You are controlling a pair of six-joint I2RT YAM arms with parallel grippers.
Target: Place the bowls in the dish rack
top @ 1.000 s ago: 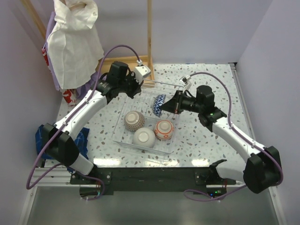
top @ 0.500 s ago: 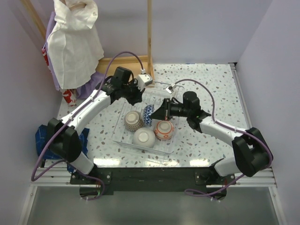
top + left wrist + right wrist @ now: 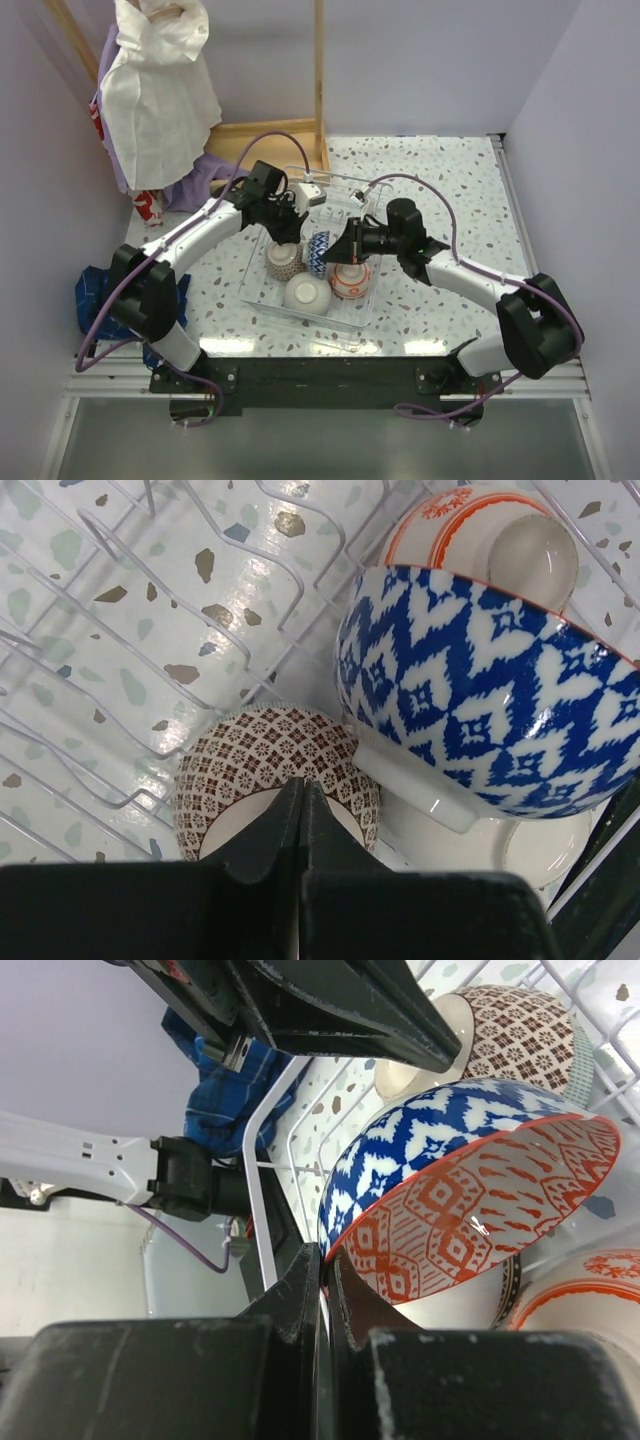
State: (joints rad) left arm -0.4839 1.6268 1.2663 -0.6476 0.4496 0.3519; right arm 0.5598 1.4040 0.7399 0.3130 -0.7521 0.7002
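The wire dish rack lies mid-table. It holds a brown-patterned bowl, a white bowl and an orange-and-white bowl, all upside down. My right gripper is shut on the rim of a blue-patterned bowl and holds it on edge over the rack between the brown and orange bowls; that bowl also shows in the right wrist view. My left gripper is shut and empty just above the brown bowl, with the blue bowl beside it.
A wooden frame stands behind the rack with a white cloth hanging at the back left. A blue cloth lies at the left table edge. Walls close both sides.
My right gripper has carried the blue bowl leftward and down into the rack. My left gripper has moved right and nearer, over the brown bowl.
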